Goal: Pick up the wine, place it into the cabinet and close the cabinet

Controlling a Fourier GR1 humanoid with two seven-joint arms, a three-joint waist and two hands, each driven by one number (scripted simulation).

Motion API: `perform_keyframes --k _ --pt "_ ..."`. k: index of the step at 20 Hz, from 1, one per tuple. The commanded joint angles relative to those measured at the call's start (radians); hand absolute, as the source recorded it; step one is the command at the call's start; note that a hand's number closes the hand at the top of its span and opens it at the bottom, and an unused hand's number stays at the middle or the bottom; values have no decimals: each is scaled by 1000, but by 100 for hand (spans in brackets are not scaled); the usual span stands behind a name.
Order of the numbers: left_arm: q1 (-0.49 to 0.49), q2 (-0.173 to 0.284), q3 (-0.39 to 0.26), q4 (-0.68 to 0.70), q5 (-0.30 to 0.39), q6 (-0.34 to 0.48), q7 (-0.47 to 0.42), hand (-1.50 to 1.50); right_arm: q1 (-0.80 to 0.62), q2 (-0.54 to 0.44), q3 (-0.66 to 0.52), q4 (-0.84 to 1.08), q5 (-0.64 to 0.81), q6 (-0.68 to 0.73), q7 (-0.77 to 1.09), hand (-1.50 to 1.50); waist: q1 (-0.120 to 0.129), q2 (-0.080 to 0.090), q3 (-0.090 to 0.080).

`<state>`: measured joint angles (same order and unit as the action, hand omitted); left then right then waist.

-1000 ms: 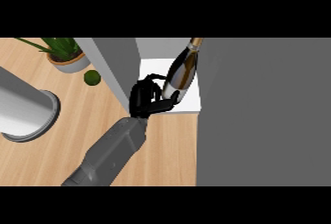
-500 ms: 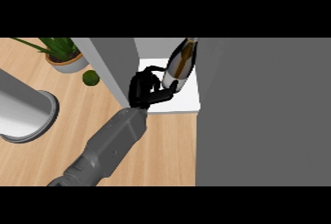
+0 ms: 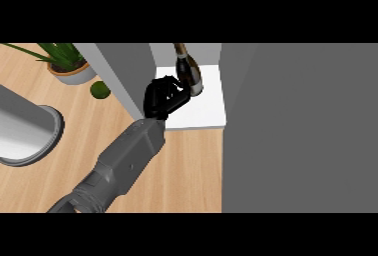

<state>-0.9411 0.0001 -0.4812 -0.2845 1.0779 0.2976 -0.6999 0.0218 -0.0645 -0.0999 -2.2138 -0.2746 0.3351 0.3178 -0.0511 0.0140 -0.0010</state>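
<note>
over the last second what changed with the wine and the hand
The wine bottle went from leaning toward the right to nearly upright on the white cabinet floor. The hand moved slightly up in view and stayed left of it; whether its curled fingers still grip the bottle is unclear. The potted plant, lime and grey cylinder stayed put.

My black hand [image 3: 164, 97] and grey forearm [image 3: 122, 162]; a dark bottle [image 3: 189, 70] with a tan label on the cabinet's white shelf [image 3: 203, 112]; a light wood-grain counter [image 3: 184, 170]; a green plant [image 3: 60, 54].
</note>
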Motion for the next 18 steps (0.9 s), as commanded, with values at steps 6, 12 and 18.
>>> perform_keyframes --k 6,12,18 --pt "-35 2 92 131 15 -72 -116 150 31 21 20 -30 18 -10 -8 -150 6 1 0" --pt "33 0 59 40 -4 -35 -211 -150 35 -15 -14 -24 -15 12 8 -150 20 -8 0" --pt "34 39 56 19 -42 -104 -242 -150 -3 -16 -7 -45 -1 -23 47 -150 42 -12 0"
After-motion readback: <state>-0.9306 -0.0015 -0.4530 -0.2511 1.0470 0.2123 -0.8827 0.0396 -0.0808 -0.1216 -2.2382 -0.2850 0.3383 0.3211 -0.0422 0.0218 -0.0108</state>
